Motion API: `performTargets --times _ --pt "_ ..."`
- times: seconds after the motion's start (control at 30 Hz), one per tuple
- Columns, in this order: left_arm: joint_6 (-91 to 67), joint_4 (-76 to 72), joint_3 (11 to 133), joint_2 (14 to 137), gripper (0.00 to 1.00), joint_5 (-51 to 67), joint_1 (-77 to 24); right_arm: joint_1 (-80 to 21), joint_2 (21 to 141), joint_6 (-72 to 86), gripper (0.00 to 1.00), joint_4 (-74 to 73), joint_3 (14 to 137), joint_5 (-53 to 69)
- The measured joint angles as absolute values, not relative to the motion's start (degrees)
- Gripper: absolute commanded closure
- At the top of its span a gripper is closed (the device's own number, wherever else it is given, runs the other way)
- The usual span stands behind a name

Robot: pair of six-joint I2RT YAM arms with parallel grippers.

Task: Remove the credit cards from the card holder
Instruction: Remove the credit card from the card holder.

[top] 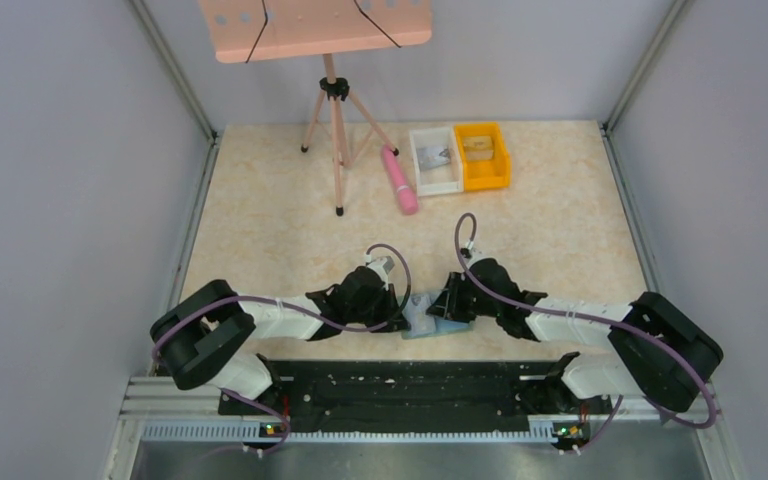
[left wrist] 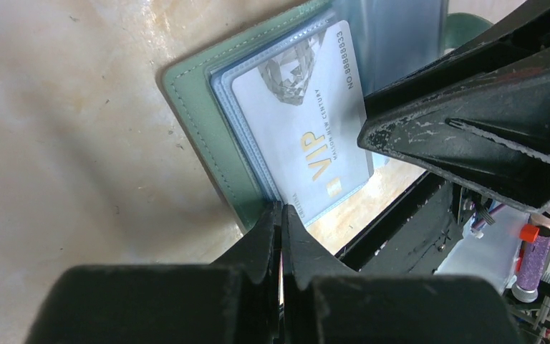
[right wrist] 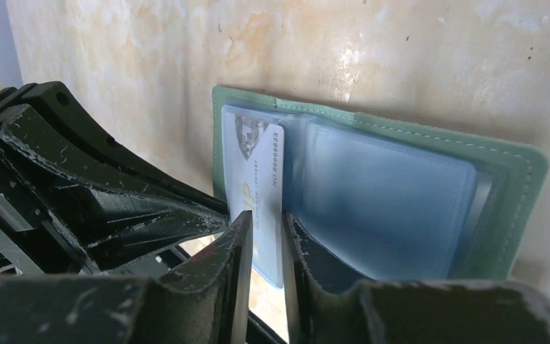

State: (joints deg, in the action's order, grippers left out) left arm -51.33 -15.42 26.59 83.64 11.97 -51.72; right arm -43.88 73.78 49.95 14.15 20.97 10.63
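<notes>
Right wrist view shows the right gripper (right wrist: pixel 265 240) with its jaws drawn to a narrow slot and the near end of a pale credit card (right wrist: pixel 258 165) standing in that slot, so it looks pinched, though the pad contact itself is hidden. The card is part-way out of the left-hand sleeve of the blue pockets (right wrist: pixel 387 201). These belong to the card holder (right wrist: pixel 519 215), which lies spread open on the table (right wrist: pixel 401 50) at its near edge, between the two arms. Just beside it, the left gripper (left wrist: pixel 281 222) has its jaws closed tip to tip at the holder's near corner, apparently clamping the green edge. The main risk is the sleeve clinging to the card: if the left pinch is shallow, the holder would slide or lift along with it. A skewed pull could bend the card or flick it free, and the two grippers sit close enough to knock together. I cannot tell whether more cards are in the other pockets
</notes>
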Motion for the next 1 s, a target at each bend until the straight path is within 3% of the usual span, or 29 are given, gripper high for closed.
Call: performTargets --times 0.4,0.57,1.0 --pt "-51.33 -15.46 26.52 83.64 1.0 11.86 -51.72 -41.74 73.52 50.74 0.88 20.56 16.82 15.55" --pt "-51.31 -15.46 26.5 83.64 1.0 11.77 -51.72 -40.64 74.35 50.83 1.0 24.73 16.03 18.48" --pt "-51.29 -10.94 27.05 81.43 1.0 9.21 -51.79 -37.8 73.54 51.03 1.0 27.33 13.85 22.2"
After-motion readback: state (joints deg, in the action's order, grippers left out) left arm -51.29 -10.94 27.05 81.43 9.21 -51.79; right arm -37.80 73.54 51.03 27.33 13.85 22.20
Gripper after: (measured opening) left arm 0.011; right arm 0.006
